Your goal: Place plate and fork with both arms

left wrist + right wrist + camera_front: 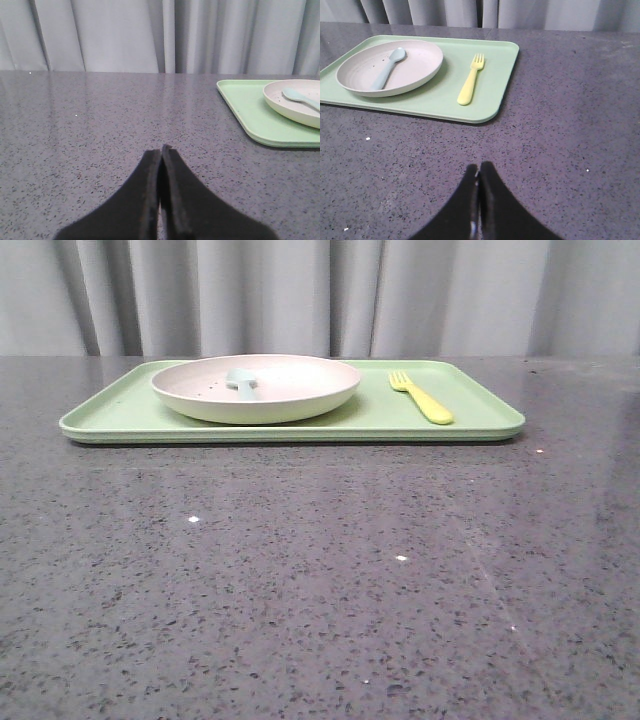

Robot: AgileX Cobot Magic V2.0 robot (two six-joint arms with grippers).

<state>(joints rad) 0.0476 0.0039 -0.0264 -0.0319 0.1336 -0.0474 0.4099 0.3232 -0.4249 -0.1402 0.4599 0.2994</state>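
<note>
The off-white speckled plate (pixel 290 390) sits on the left half of the light-green tray (pixel 480 420). It also shows in the left wrist view (pixel 295 107) and the right wrist view (pixel 420 62). The yellow fork (pixel 422 397) lies on the tray to the right of the plate, tines pointing away; the right wrist view shows it too (pixel 471 80). My left gripper (pixel 161 149) is shut and empty over bare table, left of the tray. My right gripper (pixel 479 166) is shut and empty over bare table, in front of the tray. Neither gripper shows in the front view.
A pale blue-grey spoon (pixel 387 69) lies in the plate, also seen from the front (pixel 241 381) and in the left wrist view (pixel 300 96). The dark speckled tabletop (pixel 320 580) stretches in front of the tray. Grey curtains (pixel 320 290) hang behind.
</note>
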